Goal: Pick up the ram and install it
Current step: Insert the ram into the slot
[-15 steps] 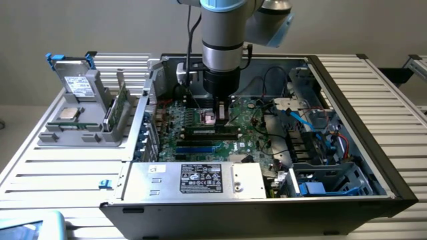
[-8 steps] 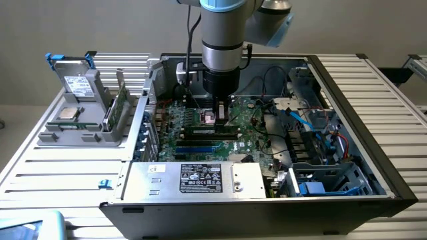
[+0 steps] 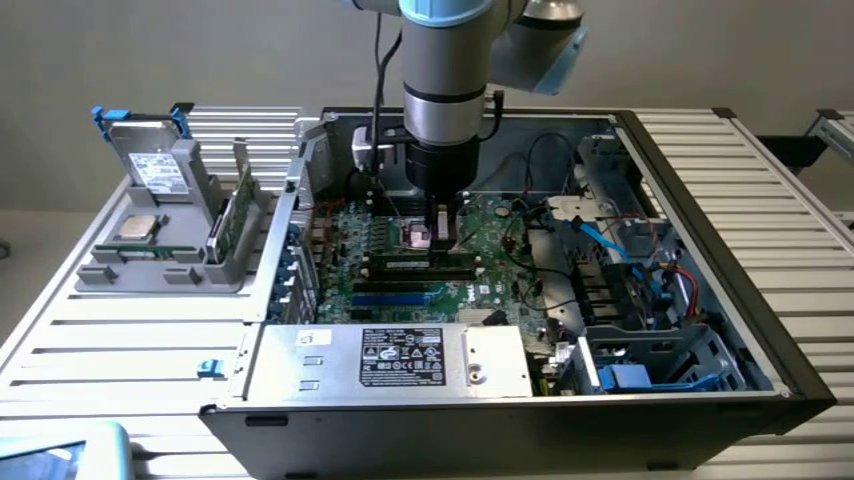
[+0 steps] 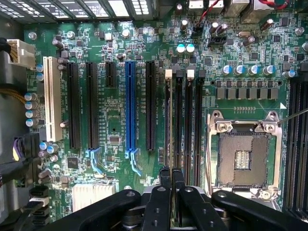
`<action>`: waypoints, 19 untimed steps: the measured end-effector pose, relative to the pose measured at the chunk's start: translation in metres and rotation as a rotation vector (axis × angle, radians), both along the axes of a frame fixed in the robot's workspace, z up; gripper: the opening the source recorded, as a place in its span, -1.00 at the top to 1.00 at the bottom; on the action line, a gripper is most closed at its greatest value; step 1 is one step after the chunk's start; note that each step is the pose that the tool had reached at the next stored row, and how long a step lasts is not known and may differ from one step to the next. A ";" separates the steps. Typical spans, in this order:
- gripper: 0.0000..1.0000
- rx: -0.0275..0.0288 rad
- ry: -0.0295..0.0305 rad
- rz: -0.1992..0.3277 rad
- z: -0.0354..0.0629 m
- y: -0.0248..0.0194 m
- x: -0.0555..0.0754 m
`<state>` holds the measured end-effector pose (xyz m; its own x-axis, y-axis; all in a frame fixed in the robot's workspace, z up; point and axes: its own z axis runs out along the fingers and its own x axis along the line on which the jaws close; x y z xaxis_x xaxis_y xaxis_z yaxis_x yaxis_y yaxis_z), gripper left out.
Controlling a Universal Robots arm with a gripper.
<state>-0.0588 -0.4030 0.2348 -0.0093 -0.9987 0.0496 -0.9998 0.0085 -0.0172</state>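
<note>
The ram (image 3: 236,207), a thin green stick, stands on edge in the grey holder (image 3: 160,270) at the exterior view's left, outside the computer case. My gripper (image 3: 441,240) hangs low inside the open case, far from that stick, right over the black memory slots (image 3: 420,266). In the wrist view the gripper (image 4: 172,174) is shut, its two black fingertips (image 4: 165,180) pressed together with the thin edge of a memory stick between them. They sit over the end of the long memory slots (image 4: 179,115) beside the open processor socket (image 4: 243,156). A stick stands in one of the slots.
The holder also carries a grey drive (image 3: 158,170) with a white label and a square silver processor chip (image 3: 138,226). Inside the case are expansion slots (image 4: 130,103), loose cables (image 3: 621,240), a drive cage (image 3: 654,370) and the power supply (image 3: 400,358). Case walls ring the board.
</note>
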 end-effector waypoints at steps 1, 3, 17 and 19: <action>0.74 -0.0002 0.0000 0.000 -0.0005 0.0000 0.000; 0.74 -0.0006 0.0002 0.000 -0.0010 -0.0001 0.000; 0.74 -0.0006 0.0002 0.000 0.0015 -0.0023 0.001; 0.74 -0.0004 -0.0001 0.000 0.0013 -0.0023 0.001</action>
<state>-0.0580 -0.4052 0.2361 -0.0095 -0.9987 0.0500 -0.9998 0.0086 -0.0173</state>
